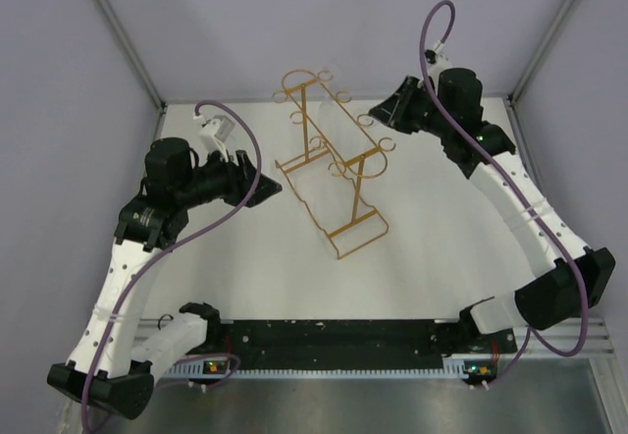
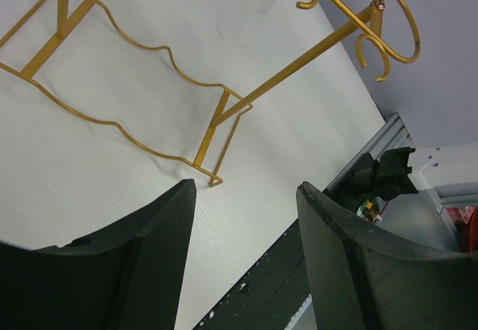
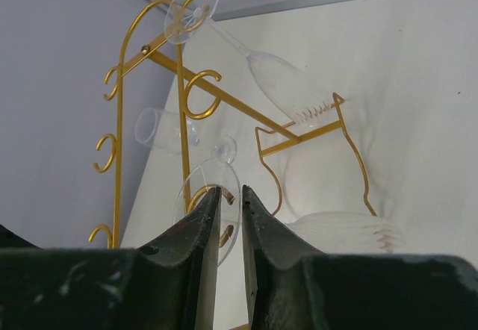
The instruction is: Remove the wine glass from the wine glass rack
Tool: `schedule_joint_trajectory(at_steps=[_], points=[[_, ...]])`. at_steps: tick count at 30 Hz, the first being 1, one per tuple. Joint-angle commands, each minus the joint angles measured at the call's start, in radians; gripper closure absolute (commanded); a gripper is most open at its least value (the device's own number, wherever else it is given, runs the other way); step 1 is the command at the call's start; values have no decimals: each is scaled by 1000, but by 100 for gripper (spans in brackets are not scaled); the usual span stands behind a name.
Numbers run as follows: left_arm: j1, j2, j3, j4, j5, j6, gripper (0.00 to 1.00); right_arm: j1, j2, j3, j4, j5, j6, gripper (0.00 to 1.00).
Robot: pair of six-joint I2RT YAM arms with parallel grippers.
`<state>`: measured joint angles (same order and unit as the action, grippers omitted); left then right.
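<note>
The gold wire wine glass rack (image 1: 305, 120) stands mid-table; it also shows in the left wrist view (image 2: 149, 46) and the right wrist view (image 3: 183, 106). Clear wine glasses hang on it. My right gripper (image 1: 376, 117) is at the rack's far right loops. In the right wrist view its jaws (image 3: 230, 190) are nearly closed around the round foot of one wine glass (image 3: 196, 188), whose ribbed bowl (image 3: 343, 229) shows lower right. My left gripper (image 1: 273, 189) is open and empty (image 2: 246, 188), left of the rack and apart from it.
A second glass (image 3: 287, 87) hangs tilted from the top rail and a third (image 3: 153, 128) farther back. A faint glass bowl (image 2: 246, 16) shows in the left wrist view. Grey walls close the back and sides. The black base rail (image 1: 334, 336) runs along the near edge.
</note>
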<state>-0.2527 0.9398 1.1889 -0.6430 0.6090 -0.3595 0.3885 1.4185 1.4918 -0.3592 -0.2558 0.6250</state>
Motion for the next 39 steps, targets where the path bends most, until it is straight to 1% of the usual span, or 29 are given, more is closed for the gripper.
schedule_joint_trajectory(at_steps=[1,4,7,16,27,34,39], points=[[4,-10,-5,32,1,11,38,-11,-56,-4,36,6,-10,86],[4,-9,-5,36,0,11,38,-11,-62,1,34,6,-7,92],[4,-6,-11,37,-2,10,38,-11,-67,5,39,3,1,100],[4,-6,-12,39,0,8,38,-11,-69,25,46,32,13,100],[4,-30,3,36,37,-4,38,-11,-50,73,65,96,18,100],[4,-48,29,19,60,-16,38,-11,-70,134,37,144,-37,100],[4,-70,40,22,98,-51,37,-11,-124,166,3,76,-123,100]])
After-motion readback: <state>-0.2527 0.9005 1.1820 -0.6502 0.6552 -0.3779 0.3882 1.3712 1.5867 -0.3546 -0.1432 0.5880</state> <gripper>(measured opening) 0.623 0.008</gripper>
